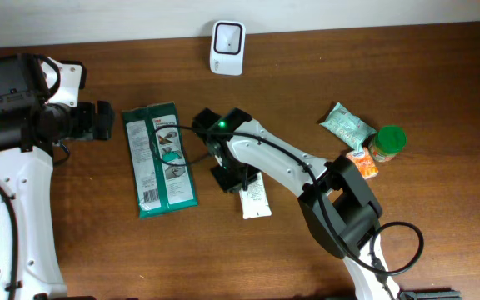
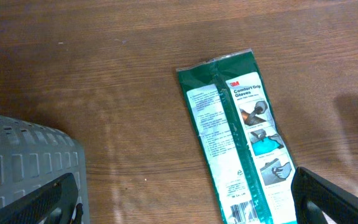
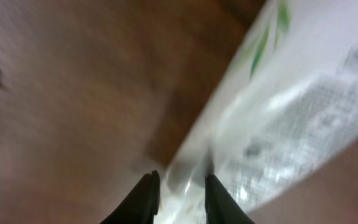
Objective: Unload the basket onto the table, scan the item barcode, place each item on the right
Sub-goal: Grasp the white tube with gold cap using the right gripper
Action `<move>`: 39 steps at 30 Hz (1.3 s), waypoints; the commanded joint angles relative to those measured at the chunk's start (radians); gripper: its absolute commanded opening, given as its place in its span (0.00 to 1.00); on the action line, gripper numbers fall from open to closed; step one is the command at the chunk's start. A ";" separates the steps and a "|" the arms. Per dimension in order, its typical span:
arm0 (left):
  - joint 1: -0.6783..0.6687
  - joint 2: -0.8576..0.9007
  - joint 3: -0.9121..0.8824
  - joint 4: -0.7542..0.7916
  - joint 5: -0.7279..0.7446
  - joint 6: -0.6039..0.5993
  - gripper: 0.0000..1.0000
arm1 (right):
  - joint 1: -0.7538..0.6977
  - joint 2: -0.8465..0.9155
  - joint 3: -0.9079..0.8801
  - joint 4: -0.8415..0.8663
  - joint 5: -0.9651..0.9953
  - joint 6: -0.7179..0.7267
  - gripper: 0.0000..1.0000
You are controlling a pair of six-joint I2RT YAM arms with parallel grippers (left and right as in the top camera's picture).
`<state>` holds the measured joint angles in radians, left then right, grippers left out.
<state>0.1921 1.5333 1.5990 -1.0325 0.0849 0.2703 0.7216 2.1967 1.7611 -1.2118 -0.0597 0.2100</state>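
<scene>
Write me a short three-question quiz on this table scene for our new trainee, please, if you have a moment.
1. True or false: the left end effector is holding the green glove packet.
2. What colour is the lid of the jar?
3. Which item sits between the fingers of the right end effector?
A. the jar
B. the white packet
C. the green glove packet

Key:
1. False. It stands open beside that packet, not touching it.
2. Green.
3. B.
</scene>
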 commanded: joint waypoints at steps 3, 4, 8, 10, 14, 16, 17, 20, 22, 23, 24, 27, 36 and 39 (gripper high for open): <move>0.003 -0.006 0.008 0.001 0.003 0.016 0.99 | 0.030 0.037 -0.110 0.142 -0.034 0.074 0.16; 0.003 -0.006 0.008 0.001 0.004 0.016 0.99 | 0.029 0.045 -0.123 0.149 -0.034 0.080 0.16; 0.003 -0.006 0.008 0.001 0.004 0.016 0.99 | 0.008 0.047 -0.103 0.149 -0.071 0.068 0.16; 0.003 -0.006 0.008 0.001 0.004 0.016 0.99 | 0.008 0.032 -0.070 0.137 -0.072 0.036 0.16; 0.003 -0.006 0.008 0.001 0.004 0.016 0.99 | -0.011 -0.021 0.084 0.040 -0.066 -0.037 0.16; 0.002 -0.006 0.008 0.001 0.004 0.016 0.99 | -0.045 -0.054 0.172 -0.028 -0.068 -0.102 0.17; 0.003 -0.006 0.008 0.001 0.004 0.016 0.99 | -0.067 -0.067 0.214 -0.068 -0.068 -0.146 0.17; 0.003 -0.006 0.008 0.001 0.004 0.016 0.99 | -0.139 -0.079 0.294 -0.163 -0.068 -0.241 0.25; 0.003 -0.006 0.008 0.001 0.004 0.016 0.99 | -0.220 -0.077 0.288 -0.211 -0.103 -0.299 0.30; 0.003 -0.006 0.008 0.001 0.004 0.016 0.99 | -0.262 -0.075 0.269 -0.230 -0.175 -0.369 0.42; 0.003 -0.006 0.008 0.001 0.004 0.016 0.99 | -0.290 -0.073 0.251 -0.238 -0.230 -0.421 0.50; 0.003 -0.006 0.008 0.001 0.004 0.016 0.99 | -0.360 -0.061 0.165 -0.246 -0.369 -0.542 0.55; 0.003 -0.006 0.008 0.001 0.004 0.016 0.99 | -0.354 -0.061 -0.200 -0.028 -0.526 -0.594 0.70; 0.003 -0.006 0.008 0.001 0.004 0.016 0.99 | -0.346 -0.061 -0.265 0.046 -0.539 -0.543 0.70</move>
<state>0.1921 1.5333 1.5990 -1.0325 0.0853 0.2703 0.3630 2.1315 1.5524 -1.2129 -0.5529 -0.3679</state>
